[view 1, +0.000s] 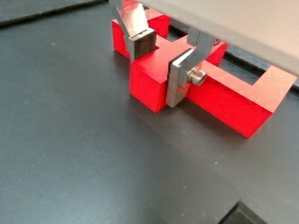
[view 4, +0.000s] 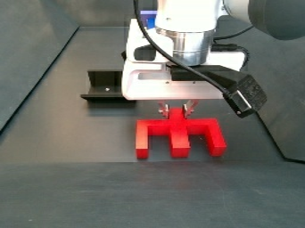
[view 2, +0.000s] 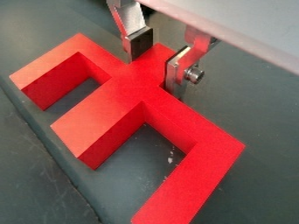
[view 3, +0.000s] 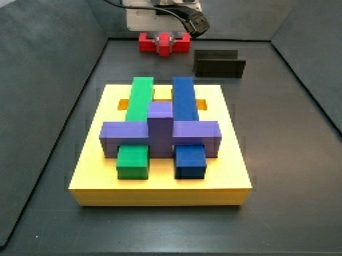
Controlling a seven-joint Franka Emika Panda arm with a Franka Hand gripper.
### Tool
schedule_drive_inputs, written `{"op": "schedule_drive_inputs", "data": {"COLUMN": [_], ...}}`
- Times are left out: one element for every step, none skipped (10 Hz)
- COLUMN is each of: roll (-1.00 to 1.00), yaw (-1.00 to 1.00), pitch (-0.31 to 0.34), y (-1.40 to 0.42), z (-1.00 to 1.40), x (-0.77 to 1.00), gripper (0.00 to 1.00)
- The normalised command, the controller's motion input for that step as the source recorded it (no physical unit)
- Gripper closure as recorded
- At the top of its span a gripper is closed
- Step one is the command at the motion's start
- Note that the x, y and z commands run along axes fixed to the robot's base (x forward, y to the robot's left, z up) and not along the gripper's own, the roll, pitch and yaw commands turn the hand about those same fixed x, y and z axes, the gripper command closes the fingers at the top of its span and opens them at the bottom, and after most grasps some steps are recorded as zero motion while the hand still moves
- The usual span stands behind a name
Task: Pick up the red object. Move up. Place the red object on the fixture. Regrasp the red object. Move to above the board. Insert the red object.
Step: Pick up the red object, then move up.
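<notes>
The red object (view 2: pixel 128 105) lies flat on the dark floor, its centre tab between the fingers (view 1: pixel 177 77) of the gripper (view 2: pixel 158 54), whose silver plates bracket the tab at both sides. Whether the pads press the tab cannot be told. The fixture (view 4: pixel 105 85) stands beyond the fingers, apart; the board (view 3: pixel 163 140) lies well apart.

Even overhead light, soft shadows; wrist views slightly soft, end effector (view 1: pixel 162 59) sharp.

Wrist views: both close, looking down past my hand (view 1: pixel 163 54) onto the red object (view 2: pixel 128 109). Side views: one high behind the board (view 3: pixel 163 178), facing my hand; one opposite, nearer; both share the fixture (view 4: pixel 105 86).
</notes>
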Motion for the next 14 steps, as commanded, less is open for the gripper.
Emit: {"op": "schedule_drive_inputs", "data": {"roll": [0.0,0.0,0.0,0.0,0.0,0.0,0.0,0.0,0.0,0.0,0.0,0.0,0.0,0.01], "yaw": [0.0,0.0,0.0,0.0,0.0,0.0,0.0,0.0,0.0,0.0,0.0,0.0,0.0,0.02], "pitch": [0.0,0.0,0.0,0.0,0.0,0.0,0.0,0.0,0.0,0.0,0.0,0.0,0.0,-0.009], "y": [0.0,0.0,0.0,0.0,0.0,0.0,0.0,0.0,0.0,0.0,0.0,0.0,0.0,0.04], "z": [0.0,0.0,0.0,0.0,0.0,0.0,0.0,0.0,0.0,0.0,0.0,0.0,0.83,0.84], "x": [0.0,0.0,0.0,0.0,0.0,0.0,0.0,0.0,0.0,0.0,0.0,0.0,0.0,0.03], "gripper": [1.0,1.0,1.0,1.0,1.0,1.0,1.0,1.0,1.0,1.0,1.0,1.0,1.0,1.0]}}
